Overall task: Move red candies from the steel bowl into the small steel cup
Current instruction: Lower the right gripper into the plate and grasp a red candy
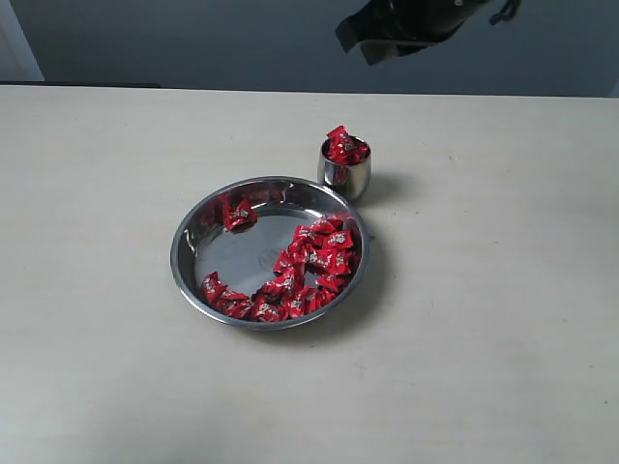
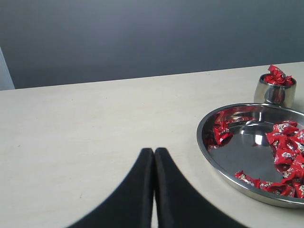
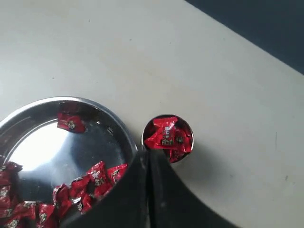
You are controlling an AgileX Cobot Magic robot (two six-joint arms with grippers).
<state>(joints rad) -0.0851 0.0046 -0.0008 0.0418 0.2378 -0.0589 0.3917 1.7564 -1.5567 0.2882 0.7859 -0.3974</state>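
Two hands: my left hand [image 2: 153,151] and my right hand [image 3: 147,154], both black, both clenched on nothing.
Left hand: fingers pressed flat together, held over bare bench [image 2: 71,133]; the bowl lies off to one side, apart from it.
Right hand: fingers shut tight and empty, raised over the spot where the bowl's rim and the cup come close. The exterior view catches only a dark part of that arm at its top edge.
Steel bowl [image 1: 190,253]: wide, shallow and shiny with a rolled rim, near the middle of the pale bench.
Red candies [image 1: 319,256]: most lie in the bowl, banked in a curved band along its right and near sides. A small clump [image 1: 237,215] sits alone at the far left, and the middle is bare metal.
Small steel cup [image 1: 345,176]: upright, just beyond the bowl's far right rim. I cannot tell whether the two touch. Red candies are heaped above its lip.
Writing: each wrapper carries small white print, too small to read. A faint stamp [image 1: 268,257] in the bowl's bare middle is also unreadable.
Backdrop: a plain dark grey wall [image 2: 152,38] behind the bench.
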